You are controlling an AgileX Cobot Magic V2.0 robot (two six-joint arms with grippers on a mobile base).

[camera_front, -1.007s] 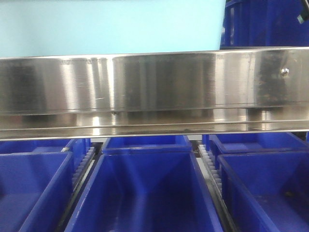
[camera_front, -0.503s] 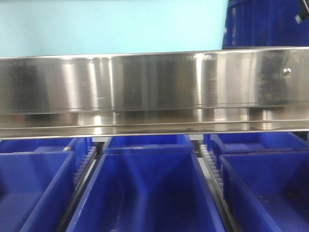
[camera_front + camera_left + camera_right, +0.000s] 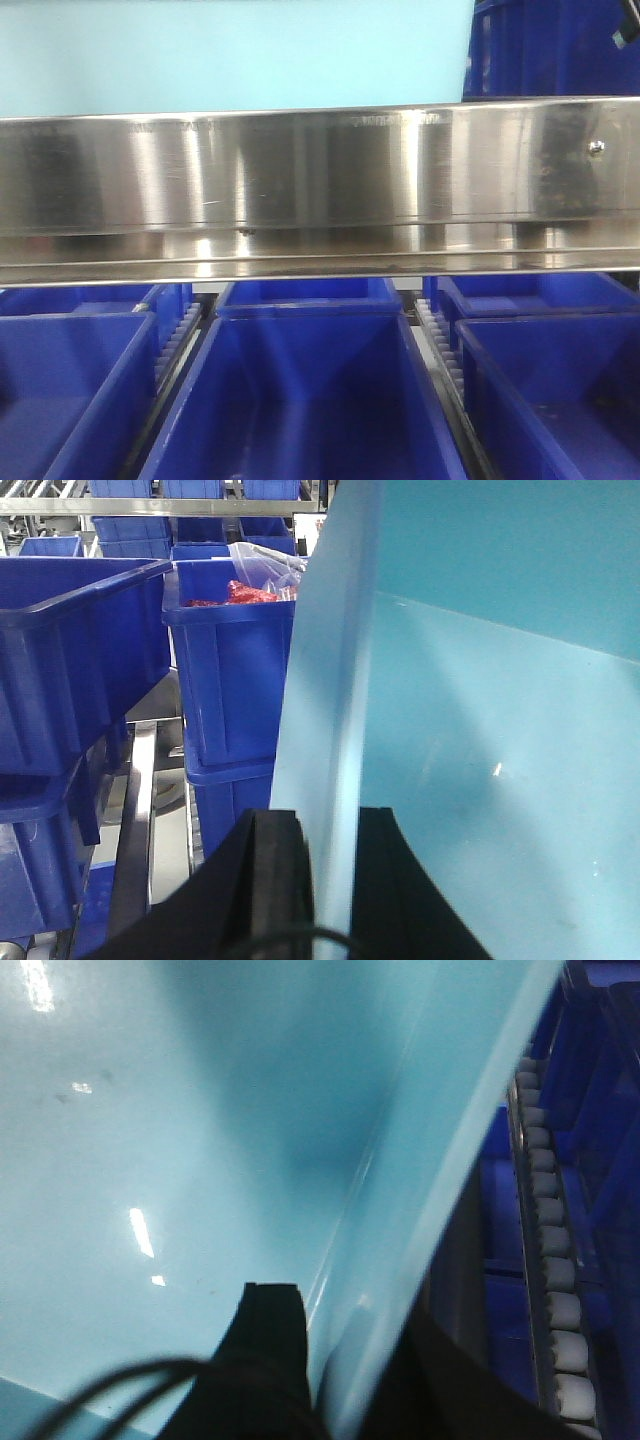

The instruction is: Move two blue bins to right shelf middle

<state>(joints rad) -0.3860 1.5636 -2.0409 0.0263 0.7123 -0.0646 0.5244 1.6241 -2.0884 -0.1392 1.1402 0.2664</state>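
So the big landmark here is the steel shelf rail running straight across the front view. The light blue bin sits just above that rail, filling the upper left and middle of the shot. You only see its pale wall, so I can't tell if it's touching the rail or hanging over it.

Both arms have it. The left gripper is clamped narrow on one thin side wall, with one black finger outside and the other inside the bin. The right gripper does the same on another wall of the bin, pinching the rim between its two black fingers.

Below the rail there's a row of dark blue bins side by side, with white toothed strips between them. Above the rail at the far right, another dark blue bin sits just beside the light one.

The left wrist view has a dark blue bin with red stuff and a clear plastic bag in it, stacked on another. The right wrist view catches a roller track next to the held bin.
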